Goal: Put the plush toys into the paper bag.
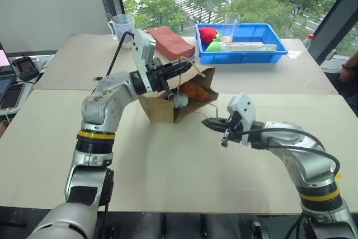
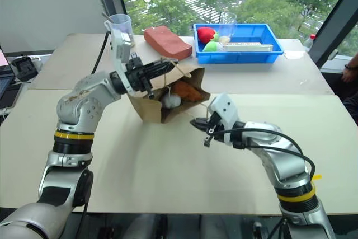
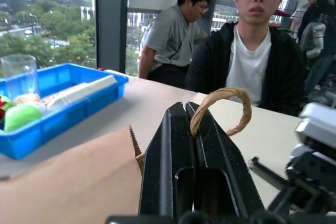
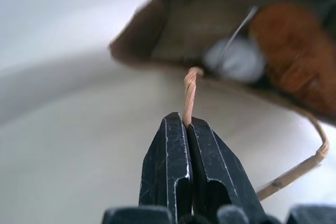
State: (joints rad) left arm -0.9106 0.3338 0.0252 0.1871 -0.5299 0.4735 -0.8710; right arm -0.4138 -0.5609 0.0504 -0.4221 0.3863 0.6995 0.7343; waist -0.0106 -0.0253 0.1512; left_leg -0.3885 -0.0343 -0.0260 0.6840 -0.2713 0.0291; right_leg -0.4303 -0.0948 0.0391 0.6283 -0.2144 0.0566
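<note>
The right gripper is clamped on one tan twine handle of the brown kraft paper bag, which lies on its side, mouth toward this gripper. The left gripper pinches the other looped handle at the upper rim. The fuzzy orange-brown plush toy and white plush toy sit inside, just beyond the right fingertips.

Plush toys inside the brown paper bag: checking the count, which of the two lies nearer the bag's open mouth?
The white plush toy lies nearer the mouth of the brown paper bag; the fuzzy orange-brown plush toy sits deeper, behind it.
</note>
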